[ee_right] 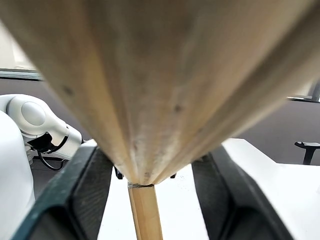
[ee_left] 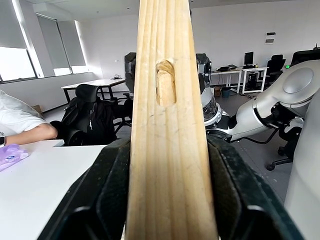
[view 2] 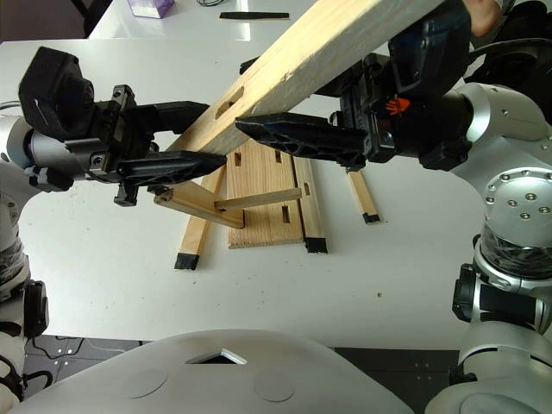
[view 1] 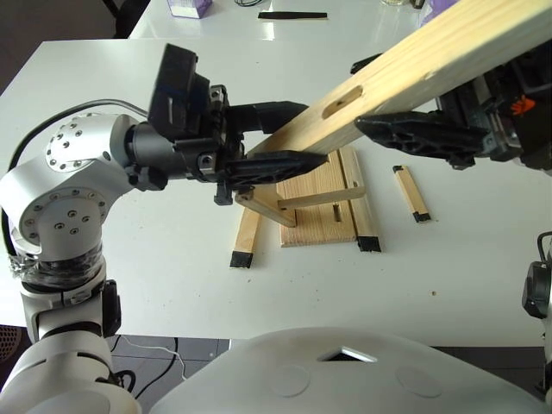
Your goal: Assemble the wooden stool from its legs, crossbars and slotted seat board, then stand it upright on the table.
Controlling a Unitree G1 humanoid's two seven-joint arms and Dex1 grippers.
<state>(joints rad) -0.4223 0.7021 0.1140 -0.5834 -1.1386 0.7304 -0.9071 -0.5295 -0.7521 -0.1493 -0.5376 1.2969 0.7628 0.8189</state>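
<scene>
left gripper [view 1: 297, 134] clamps tilted leg [view 1: 431, 60]; right gripper [view 1: 358, 95] too

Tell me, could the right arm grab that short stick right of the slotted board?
Probably not yet: the right gripper is shut on the long wooden leg, which the left gripper also holds. The short stick lies uncovered nearby, so letting go first should open the way.
</scene>
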